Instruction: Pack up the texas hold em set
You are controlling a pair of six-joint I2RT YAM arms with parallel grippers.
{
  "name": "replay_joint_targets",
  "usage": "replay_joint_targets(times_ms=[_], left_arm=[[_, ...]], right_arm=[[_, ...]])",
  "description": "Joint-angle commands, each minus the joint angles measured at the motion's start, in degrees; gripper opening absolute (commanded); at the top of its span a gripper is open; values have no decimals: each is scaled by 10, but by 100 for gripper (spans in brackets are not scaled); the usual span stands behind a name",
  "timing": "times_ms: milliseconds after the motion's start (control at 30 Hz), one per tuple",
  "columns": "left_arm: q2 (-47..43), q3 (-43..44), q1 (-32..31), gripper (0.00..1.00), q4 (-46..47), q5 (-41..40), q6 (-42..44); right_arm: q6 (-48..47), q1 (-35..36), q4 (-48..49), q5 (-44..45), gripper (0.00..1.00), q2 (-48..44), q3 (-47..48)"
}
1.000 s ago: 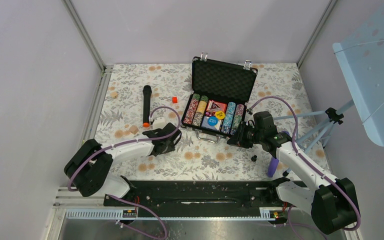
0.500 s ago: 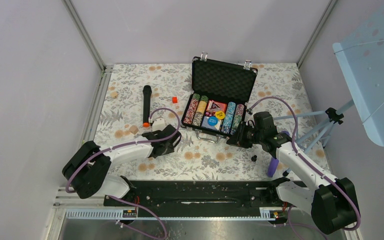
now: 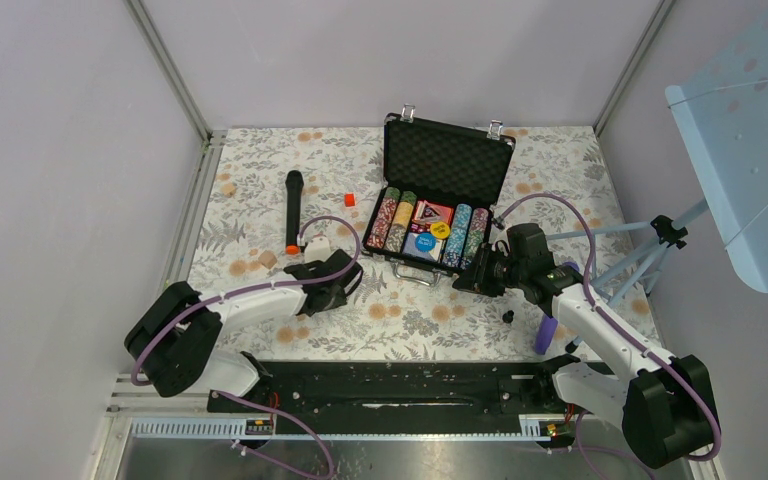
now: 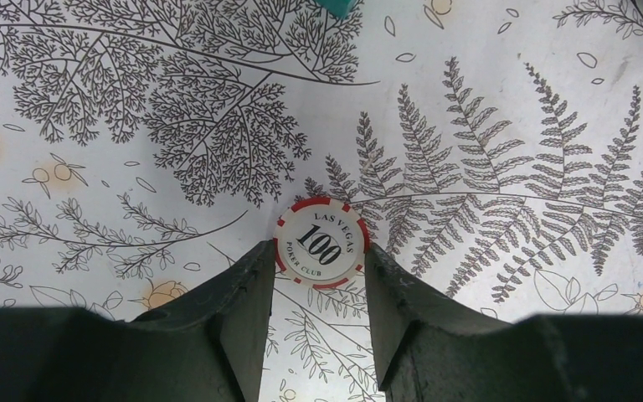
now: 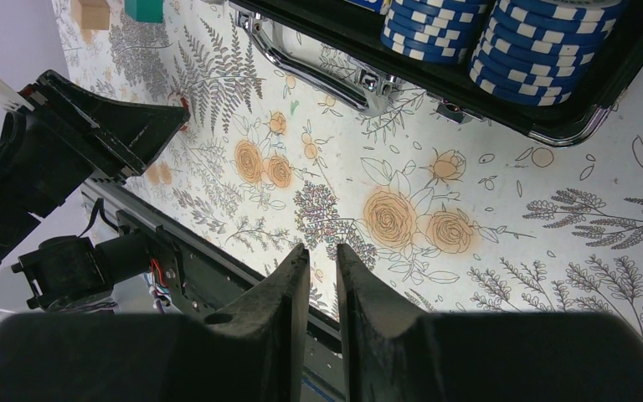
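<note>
Narrowed since before: left pincer (image 4: 319,251) flanking red chip (image 4: 322,241) on tabletop (image 4: 511,100), grip unclear. Right pincer (image 5: 322,249) barely ajar, empty, near open case (image 3: 447,160); teal block (image 4: 332,5) cropped at top edge.

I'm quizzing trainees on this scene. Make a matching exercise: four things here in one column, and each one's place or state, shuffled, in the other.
1. poker chip
2. briefcase
3. microphone
4. right hand

a. lying left of the case
b. empty, jaws narrowly apart
c. flat, between the tips of the left hand
d. open, chip stacks inside

Pairs: 1-c; 2-d; 3-a; 4-b
</note>
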Motion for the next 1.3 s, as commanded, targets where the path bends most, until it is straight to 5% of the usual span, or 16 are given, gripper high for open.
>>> replay_joint_targets(times_ms=[0, 633, 1267], left_arm=[[14, 4, -4, 41, -48, 40, -1], [42, 138, -1, 41, -96, 19, 48], [11, 33, 32, 59, -37, 51, 35]], right_arm=[[4, -4, 15, -8, 25, 0, -2], [2, -4, 11, -8, 25, -4, -3], [1, -4, 13, -11, 26, 4, 0]])
